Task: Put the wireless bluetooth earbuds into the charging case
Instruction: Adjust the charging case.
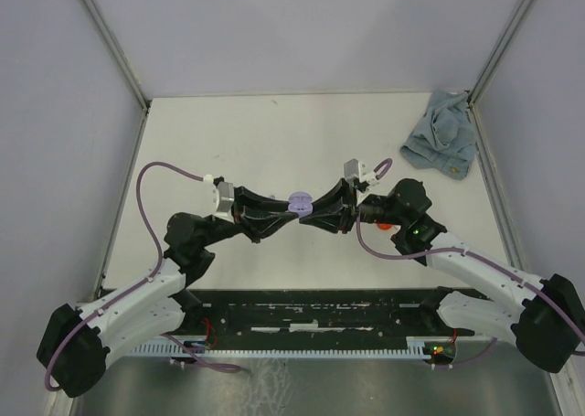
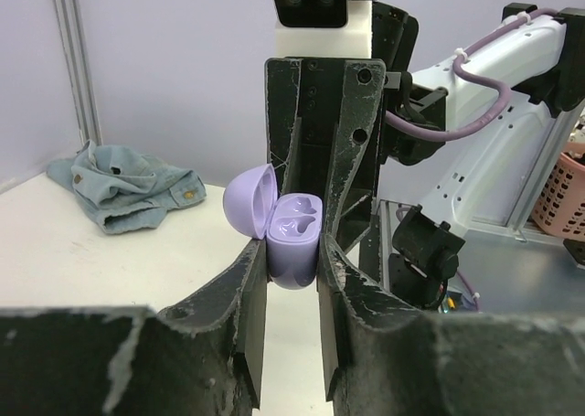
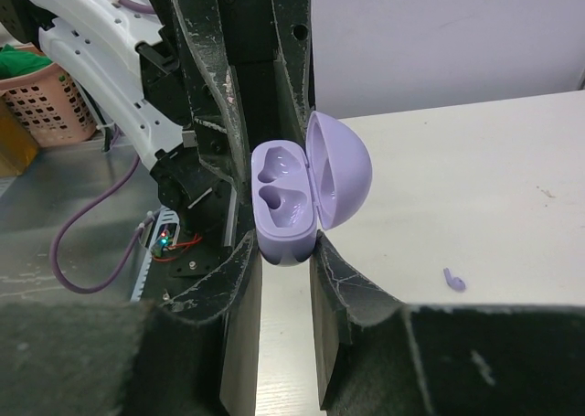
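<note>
A lilac charging case hangs above the middle of the table, pinched from both sides. Its lid is open and both sockets are empty, as the left wrist view and the right wrist view show. My left gripper is shut on the case's lower body. My right gripper is shut on the same case from the opposite side. One tiny lilac earbud lies on the table beside my left gripper. No other earbuds show.
A crumpled blue-grey cloth lies at the far right corner, also in the left wrist view. A small red object sits partly hidden under my right arm. A black rail runs along the near edge.
</note>
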Available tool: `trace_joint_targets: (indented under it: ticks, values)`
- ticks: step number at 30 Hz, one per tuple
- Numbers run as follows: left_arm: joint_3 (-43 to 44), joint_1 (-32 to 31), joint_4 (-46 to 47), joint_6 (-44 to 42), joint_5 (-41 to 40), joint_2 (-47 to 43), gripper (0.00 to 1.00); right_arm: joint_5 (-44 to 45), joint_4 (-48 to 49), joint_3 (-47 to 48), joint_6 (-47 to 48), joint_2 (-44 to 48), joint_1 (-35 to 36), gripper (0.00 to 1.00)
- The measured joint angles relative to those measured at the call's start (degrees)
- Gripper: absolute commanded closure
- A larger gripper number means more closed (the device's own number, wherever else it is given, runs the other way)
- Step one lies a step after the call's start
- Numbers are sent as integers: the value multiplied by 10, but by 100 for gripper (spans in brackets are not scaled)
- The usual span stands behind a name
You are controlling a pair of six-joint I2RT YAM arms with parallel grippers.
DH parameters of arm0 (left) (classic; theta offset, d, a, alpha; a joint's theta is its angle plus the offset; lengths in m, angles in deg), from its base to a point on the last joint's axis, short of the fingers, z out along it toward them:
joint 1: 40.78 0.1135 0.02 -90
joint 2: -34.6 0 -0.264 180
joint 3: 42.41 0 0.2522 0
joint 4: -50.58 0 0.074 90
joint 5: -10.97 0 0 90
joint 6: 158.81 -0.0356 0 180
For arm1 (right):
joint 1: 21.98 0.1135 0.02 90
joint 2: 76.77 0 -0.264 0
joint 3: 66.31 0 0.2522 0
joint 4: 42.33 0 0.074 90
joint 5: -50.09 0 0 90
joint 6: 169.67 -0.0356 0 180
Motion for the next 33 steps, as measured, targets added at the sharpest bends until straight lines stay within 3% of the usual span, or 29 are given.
trace_joint_targets:
  ticks: [8, 21, 25, 29, 33]
  values:
    - [0, 0, 12, 16, 2, 5, 84, -2, 13, 0, -21, -3, 0, 69]
    - [0, 4, 54, 40, -14, 18, 87, 20, 109, 0, -87, -30, 0, 58]
    - [0, 4, 63, 45, -14, 24, 88, 23, 122, 0, -95, -36, 1, 59]
    - [-1, 4, 68, 48, -15, 25, 87, 23, 131, 0, -100, -40, 4, 68]
    - [-2, 4, 71, 49, -16, 23, 72, 23, 133, 0, -101, -40, 4, 79]
